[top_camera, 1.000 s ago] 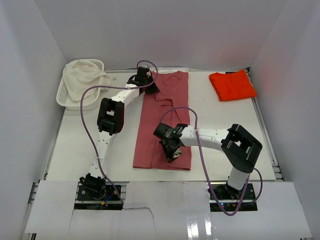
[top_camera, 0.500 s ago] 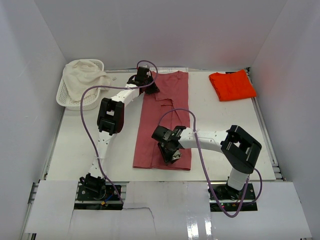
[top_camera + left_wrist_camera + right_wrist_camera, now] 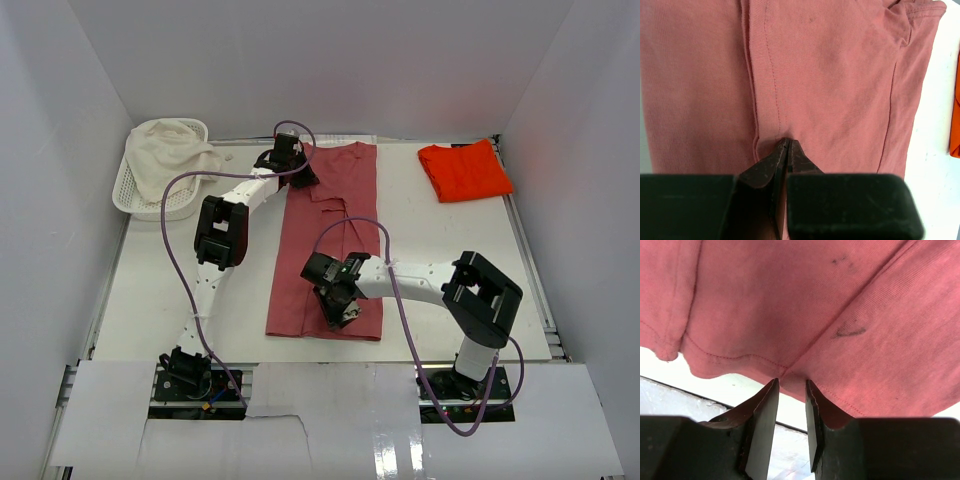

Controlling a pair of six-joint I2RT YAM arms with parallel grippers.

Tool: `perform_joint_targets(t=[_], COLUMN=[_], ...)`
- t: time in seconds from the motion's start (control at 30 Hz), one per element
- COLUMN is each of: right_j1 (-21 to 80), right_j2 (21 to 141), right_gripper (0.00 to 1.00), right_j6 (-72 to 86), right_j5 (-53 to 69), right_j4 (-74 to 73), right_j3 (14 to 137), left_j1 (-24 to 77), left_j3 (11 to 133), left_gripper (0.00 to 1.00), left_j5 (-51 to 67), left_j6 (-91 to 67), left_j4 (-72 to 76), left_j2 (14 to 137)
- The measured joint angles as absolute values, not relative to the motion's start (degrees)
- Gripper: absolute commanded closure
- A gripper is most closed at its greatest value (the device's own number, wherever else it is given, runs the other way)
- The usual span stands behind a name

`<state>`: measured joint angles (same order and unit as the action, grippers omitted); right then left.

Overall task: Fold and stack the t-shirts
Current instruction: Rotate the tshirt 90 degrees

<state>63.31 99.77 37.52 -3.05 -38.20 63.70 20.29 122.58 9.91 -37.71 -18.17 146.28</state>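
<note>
Top external | folding rose shirt [image 3: 295, 290] | left hand [image 3: 788, 143] pinches its far end | right hand [image 3: 791, 383] spread at near hem | next: grab hem

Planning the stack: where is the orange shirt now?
In the top view the orange shirt lies folded at the far right corner of the table, apart from the rose shirt in the middle.
</note>
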Motion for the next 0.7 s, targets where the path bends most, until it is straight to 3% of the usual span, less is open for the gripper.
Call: perform_joint_targets(t=[0.43, 0.6, 0.7], right_j1=[64.0, 64.0, 64.0], right_j2=[101.8, 101.7, 101.7], right_gripper=[0.7, 0.83, 0.83], right_j6=[37.5, 37.5, 37.6], right_j5=[-3.0, -3.3, -3.5], right_j4=[-38.9, -39.0, -39.1], right_j3=[64.8, 64.8, 64.8], left_j1=[20.3, 20.2, 20.2], left_j3=[122.3, 122.3, 122.3], left_gripper=[0.85, 0.85, 0.85], left_j5=[9.9, 9.9, 9.9], left_j6=[-37.7, -37.7, -37.7], left_j4=[-17.9, -17.9, -17.8], left_j2=[146.3, 146.3, 146.3])
